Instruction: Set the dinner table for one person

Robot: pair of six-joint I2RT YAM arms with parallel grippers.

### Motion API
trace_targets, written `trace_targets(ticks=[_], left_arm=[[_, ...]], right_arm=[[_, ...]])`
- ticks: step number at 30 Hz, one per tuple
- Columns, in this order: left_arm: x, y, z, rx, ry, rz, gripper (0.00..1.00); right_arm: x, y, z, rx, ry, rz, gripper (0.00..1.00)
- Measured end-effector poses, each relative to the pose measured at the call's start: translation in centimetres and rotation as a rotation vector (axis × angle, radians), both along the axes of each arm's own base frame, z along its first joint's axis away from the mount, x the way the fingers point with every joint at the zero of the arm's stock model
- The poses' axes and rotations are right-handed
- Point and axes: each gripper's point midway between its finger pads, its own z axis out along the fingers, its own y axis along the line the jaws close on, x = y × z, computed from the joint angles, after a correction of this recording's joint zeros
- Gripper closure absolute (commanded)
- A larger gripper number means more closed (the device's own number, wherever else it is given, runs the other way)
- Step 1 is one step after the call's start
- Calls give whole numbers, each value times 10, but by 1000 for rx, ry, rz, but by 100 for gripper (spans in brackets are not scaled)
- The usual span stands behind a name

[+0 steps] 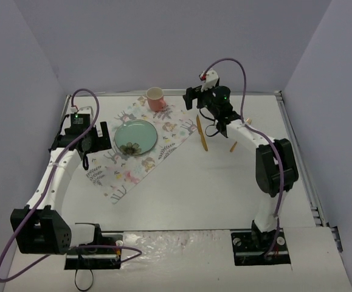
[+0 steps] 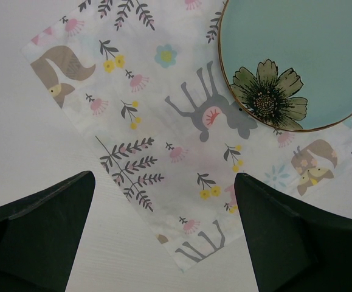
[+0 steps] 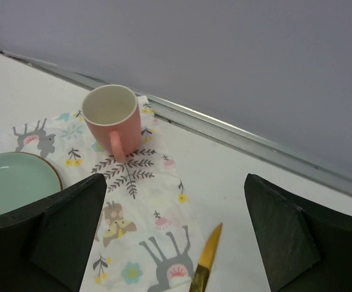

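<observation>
The large flat matte white rectangular bench (image 1: 194,194) lies level, spanning nearly the whole overhead view; its surface is plain and smooth; a thin metal strip (image 1: 297,152) lines its far and right edges.

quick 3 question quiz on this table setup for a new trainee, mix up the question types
1. True or false: the green plate lies on the patterned placemat.
2. Fill the gap: in the top view, the yellow knife lies on the dinner table, just to the ___ of the placemat.
3. Where does the pink mug stand?
A) on the plate
B) on the placemat's far corner
C) on the bare dinner table, beyond the knife

Key: 1 true; 2 right; 3 B
</observation>
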Motion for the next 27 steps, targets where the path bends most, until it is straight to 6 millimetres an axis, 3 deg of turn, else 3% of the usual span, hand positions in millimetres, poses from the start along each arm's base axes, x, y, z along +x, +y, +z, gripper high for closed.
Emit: trace_targets(ticks=[3,7,16,21,27], left_arm=[[-1,-1,5,-5,-16,-5,3],[-2,-3,8,-10,-28,-11,3],[-5,-4,11,-12,-32,-14,3],[-5,-4,11,-12,-32,-14,3],[-5,-4,11,-12,-30,-14,3]], right_arm=[[-16,-29,8,15,62,-95,3],[-37,-68,0,40,157,-233,0],[-89,-179,-68,119,446,-661,0],[-113,-204,-106,134,563,-789,1],[-117,-219,-131,174,629,-864,4]])
